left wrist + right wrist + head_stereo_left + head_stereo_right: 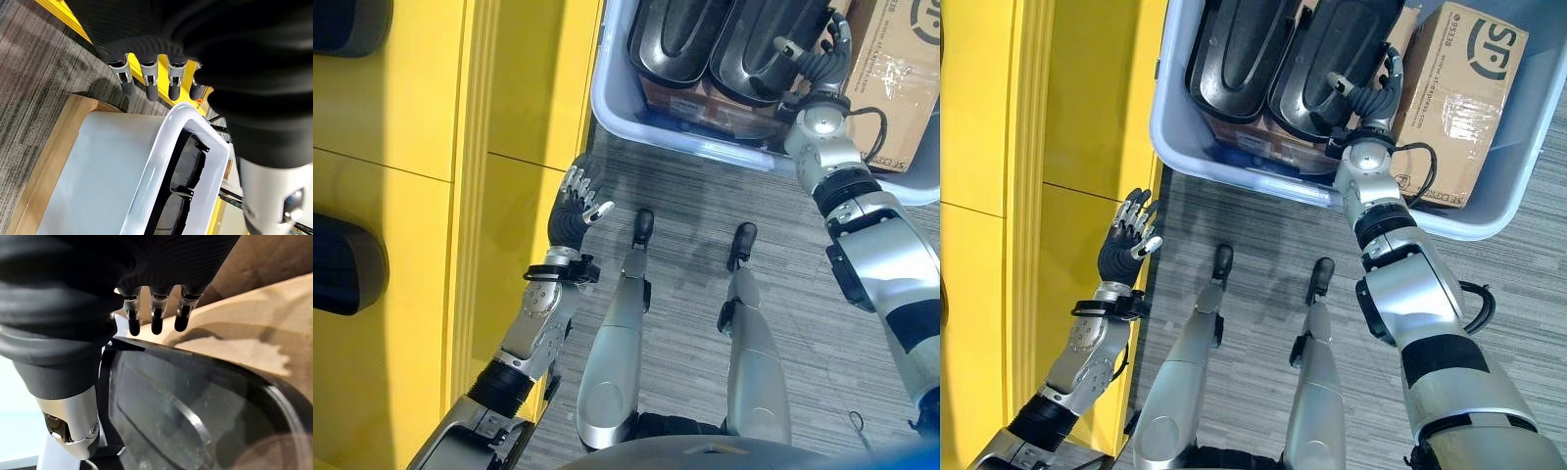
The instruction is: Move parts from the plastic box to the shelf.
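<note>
yellow shelf (421,108), pale-blue plastic box (1234,166), black parts (1234,54)

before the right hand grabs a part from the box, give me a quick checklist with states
1. Right hand over the plastic box: ok.
2. Right hand open, fingers beside a black part: ok.
3. Part gripped: not ok, fingers not yet closed on it.
4. Cardboard box beside the hand, leaving room for the fingers: cannot tell.
5. Left hand open and empty by the yellow shelf: ok.
</note>
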